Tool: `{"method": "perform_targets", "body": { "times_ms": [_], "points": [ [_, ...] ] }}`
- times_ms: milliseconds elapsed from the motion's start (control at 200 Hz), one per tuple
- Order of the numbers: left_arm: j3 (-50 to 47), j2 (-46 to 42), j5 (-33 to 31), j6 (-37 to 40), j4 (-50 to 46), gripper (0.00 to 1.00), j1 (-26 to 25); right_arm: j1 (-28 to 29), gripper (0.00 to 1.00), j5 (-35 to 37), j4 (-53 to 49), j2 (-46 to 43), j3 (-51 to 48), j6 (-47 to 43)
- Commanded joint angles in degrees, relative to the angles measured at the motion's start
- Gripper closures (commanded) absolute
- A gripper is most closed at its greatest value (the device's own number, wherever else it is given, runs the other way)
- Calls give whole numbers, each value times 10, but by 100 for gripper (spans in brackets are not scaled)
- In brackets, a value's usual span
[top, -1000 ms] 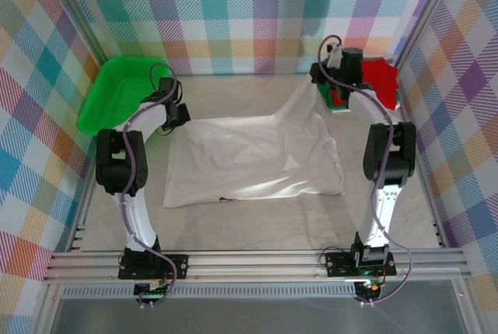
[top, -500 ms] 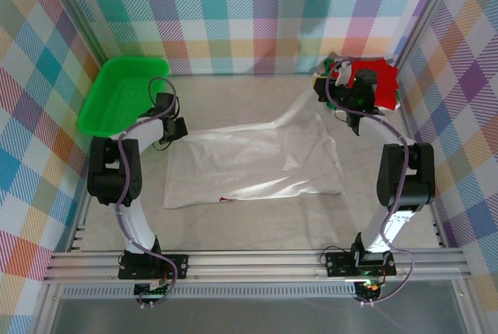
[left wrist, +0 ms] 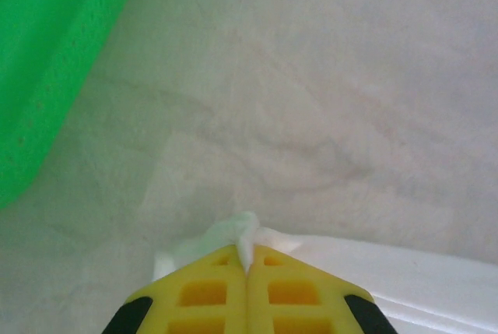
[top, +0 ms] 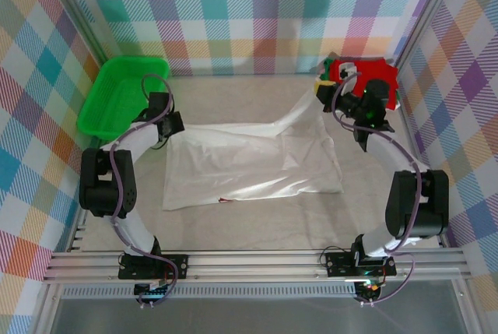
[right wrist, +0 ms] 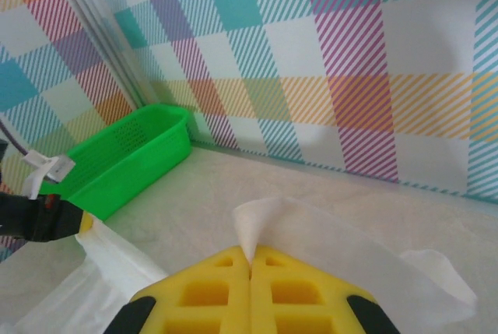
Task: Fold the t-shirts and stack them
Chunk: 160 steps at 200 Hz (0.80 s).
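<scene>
I'm seeing the white t-shirt lying spread over the middle of the table, with a bit of red peeking at its near edge; the left gripper is pinching its far left corner, fingers pressed together on the cloth; the right gripper is pinching the far right corner, holding it up off the table; the folded red t-shirt is sitting in the far right corner; the green tray is sitting far left.

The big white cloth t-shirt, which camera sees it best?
The top external view: the white cloth t-shirt lies spread across the table, nearly all visible. The left wrist view shows a corner pinched in yellow fingers; the right wrist view, another pinched corner.
</scene>
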Motion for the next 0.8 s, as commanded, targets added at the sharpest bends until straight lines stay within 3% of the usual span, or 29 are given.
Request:
{"method": "perform_targets", "body": {
  "times_ms": [0, 230, 795],
  "points": [
    [-30, -15, -5, -9, 12, 100, 7, -4, 100, -17, 30, -44, -47, -22],
    [-52, -47, -35, -10, 8, 100, 7, -4, 100, 7, 0, -138, -114, -30],
    [-106, -116, -27, -47, -72, 100, 7, -3, 100, 48, -104, -315, -219, -23]
  ]
}}
